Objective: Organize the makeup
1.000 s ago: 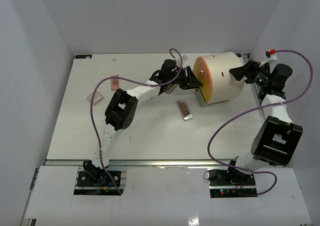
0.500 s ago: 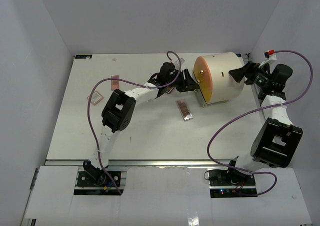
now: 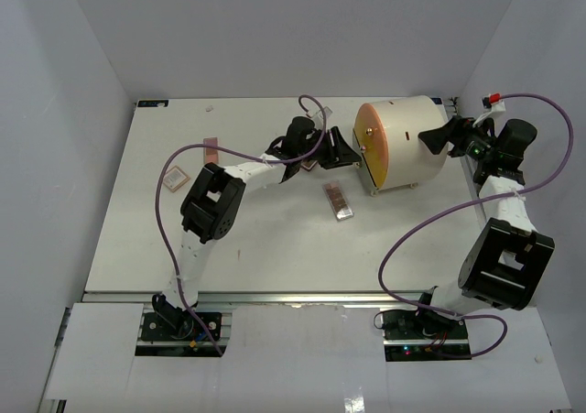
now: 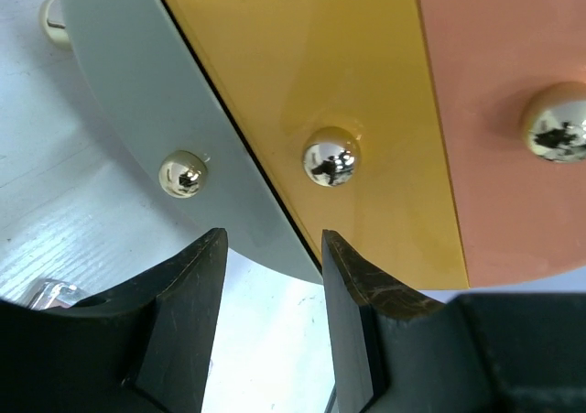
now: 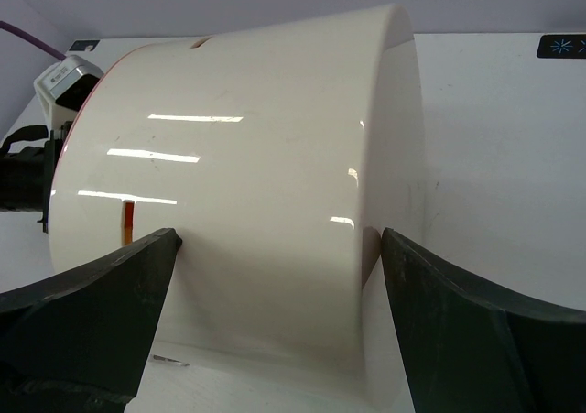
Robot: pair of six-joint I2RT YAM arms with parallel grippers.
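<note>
A brown eyeshadow palette (image 3: pixel 339 201) lies on the table in front of the cream cylinder (image 3: pixel 407 143). A pink palette (image 3: pixel 211 148) and a small square palette (image 3: pixel 176 179) lie at the left. Another small item (image 3: pixel 312 165) shows under the left arm. My left gripper (image 3: pixel 341 149) is open and empty just left of the cylinder's orange front. The left wrist view shows my left gripper (image 4: pixel 273 257) below a grey drawer front (image 4: pixel 137 111), a yellow one (image 4: pixel 302 83) and a salmon one (image 4: pixel 513 56), each with a metal knob (image 4: pixel 330 163). My right gripper (image 5: pixel 279 248) is open, its fingertips (image 5: pixel 137 266) straddling the cylinder's rear wall (image 5: pixel 256 157).
The cylinder lies on its side at the back right. The enclosure's walls stand close on the left, back and right. The right arm (image 3: pixel 499 161) runs along the right wall.
My left gripper has drawn back a little to the left, away from the cylinder's orange front. The right gripper and the palettes have not moved.
</note>
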